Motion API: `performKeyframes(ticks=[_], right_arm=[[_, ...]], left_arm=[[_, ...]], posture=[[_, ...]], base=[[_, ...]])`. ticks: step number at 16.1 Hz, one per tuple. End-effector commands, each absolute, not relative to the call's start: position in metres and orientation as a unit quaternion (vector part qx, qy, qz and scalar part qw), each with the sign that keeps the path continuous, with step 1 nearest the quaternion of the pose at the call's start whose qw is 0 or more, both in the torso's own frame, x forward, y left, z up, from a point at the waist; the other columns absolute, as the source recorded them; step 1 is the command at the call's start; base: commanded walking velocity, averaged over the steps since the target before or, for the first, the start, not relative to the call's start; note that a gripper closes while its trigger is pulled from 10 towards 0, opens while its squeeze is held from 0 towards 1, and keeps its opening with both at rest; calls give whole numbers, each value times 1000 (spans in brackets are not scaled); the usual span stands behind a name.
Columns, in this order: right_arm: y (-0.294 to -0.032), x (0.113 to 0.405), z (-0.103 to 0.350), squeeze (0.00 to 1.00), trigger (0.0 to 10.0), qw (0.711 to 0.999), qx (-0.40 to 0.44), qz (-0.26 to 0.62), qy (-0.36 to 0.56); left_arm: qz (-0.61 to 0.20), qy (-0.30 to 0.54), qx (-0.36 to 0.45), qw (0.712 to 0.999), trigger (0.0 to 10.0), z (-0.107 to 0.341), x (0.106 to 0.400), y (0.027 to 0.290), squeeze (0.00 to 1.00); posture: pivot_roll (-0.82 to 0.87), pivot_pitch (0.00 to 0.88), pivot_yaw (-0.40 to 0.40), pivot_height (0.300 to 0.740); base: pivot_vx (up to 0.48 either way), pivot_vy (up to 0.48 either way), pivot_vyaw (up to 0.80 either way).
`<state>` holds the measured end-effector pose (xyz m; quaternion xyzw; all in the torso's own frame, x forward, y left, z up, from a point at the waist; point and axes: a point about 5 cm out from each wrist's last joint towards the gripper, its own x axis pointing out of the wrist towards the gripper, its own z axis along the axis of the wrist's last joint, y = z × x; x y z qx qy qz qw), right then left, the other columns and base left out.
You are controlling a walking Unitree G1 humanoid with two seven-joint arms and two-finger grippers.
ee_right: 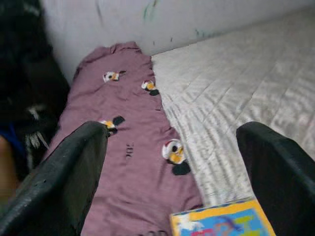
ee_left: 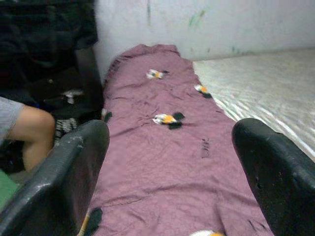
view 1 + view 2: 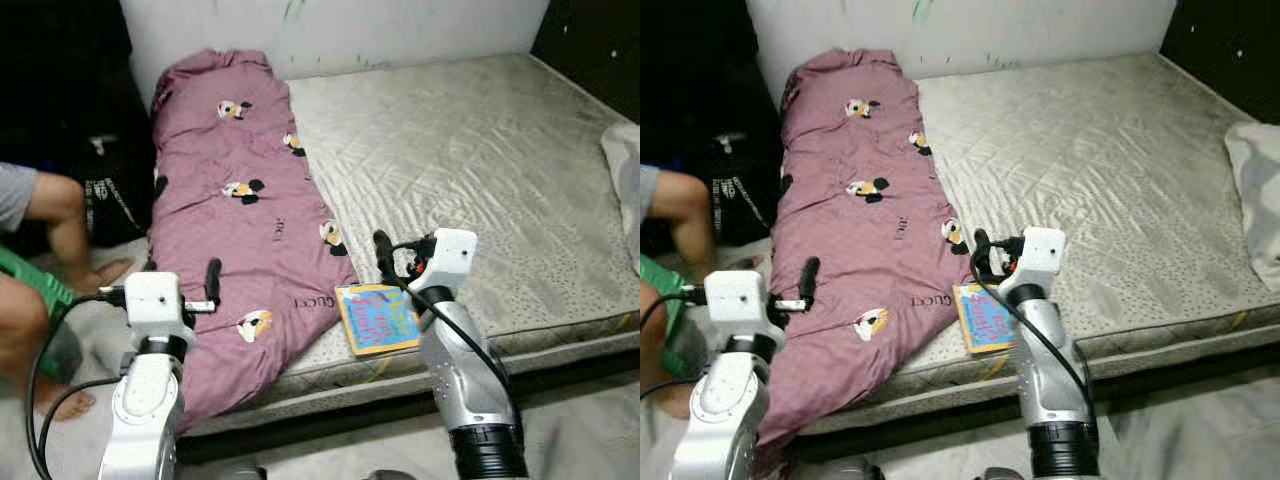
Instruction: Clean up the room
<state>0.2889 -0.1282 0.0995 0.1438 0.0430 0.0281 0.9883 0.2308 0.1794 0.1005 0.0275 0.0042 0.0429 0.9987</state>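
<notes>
A mauve blanket (image 3: 240, 200) with cartoon prints lies crumpled along the left side of a bare grey mattress (image 3: 470, 150), and its lower end hangs over the front edge. A colourful picture book (image 3: 378, 317) lies flat on the mattress near that edge, just right of the blanket. My right gripper (image 3: 410, 252) hovers open just above and behind the book, whose top edge (image 1: 221, 221) sits below its fingers (image 1: 64, 177). Over the blanket's lower left part, my left gripper (image 3: 182, 272) stands open and holds nothing; its fingers (image 2: 59, 172) frame the blanket (image 2: 162, 147).
A person sits at the left, with a bare leg (image 3: 65, 225) and foot close to my left arm. A black bag (image 3: 110, 205) stands beside the bed. A pale pillow (image 3: 625, 170) lies at the mattress's right edge. A white wall (image 3: 330, 30) runs behind the bed.
</notes>
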Motion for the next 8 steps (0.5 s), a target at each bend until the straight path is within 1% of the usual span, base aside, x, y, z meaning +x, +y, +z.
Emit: performKeyframes(ticks=[1,2,4,6,8], right_arm=[[-126,293,98,0,10000,974,223,-4,45],[-125,303,93,0,10000,960,274,-13,56],[-104,316,83,0,10000,949,307,8,78],[-80,326,74,0,10000,943,316,21,105],[-78,332,70,0,10000,943,313,11,113]], left_arm=[[61,-1,33,998,10000,103,233,187,0],[56,-2,29,998,10000,105,237,183,0],[29,-9,32,999,10000,109,239,177,0],[31,-15,39,999,10000,116,237,183,0],[38,-12,48,998,10000,117,231,191,0]], posture=[[-27,0,44,740],[-14,0,52,740],[24,0,53,740],[71,0,55,740],[103,0,59,740]], base=[[0,0,0],[0,0,0],[0,0,0],[0,0,0],[0,0,0]])
